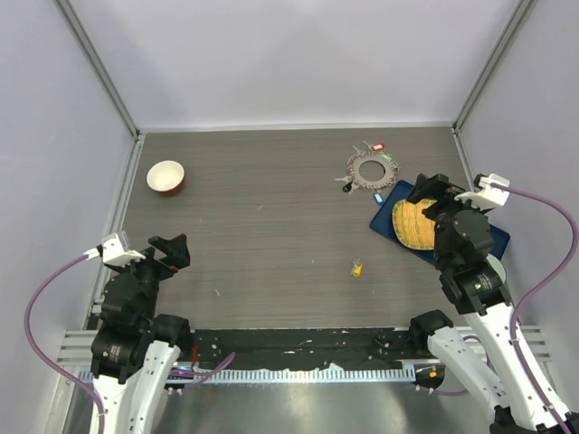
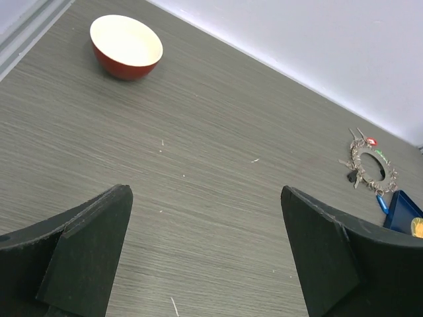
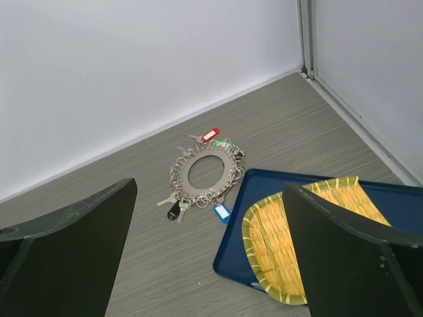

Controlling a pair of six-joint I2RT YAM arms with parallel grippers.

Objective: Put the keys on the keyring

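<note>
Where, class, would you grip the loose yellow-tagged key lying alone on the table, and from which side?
The yellow-tagged key lies flat and alone on the table, with nothing crowding it, so probably pinch its tag from straight above. The open right claw is the nearer one.

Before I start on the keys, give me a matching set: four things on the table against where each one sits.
Things:
1. bowl
2. keyring
3. yellow-tagged key
4. woven plate

Places:
A. Lying in the blue tray
B. Far left, on its own
C. Alone near the middle, right of centre
D. Far right, just beside the tray's corner

Pairs: 1-B, 2-D, 3-C, 4-A
</note>
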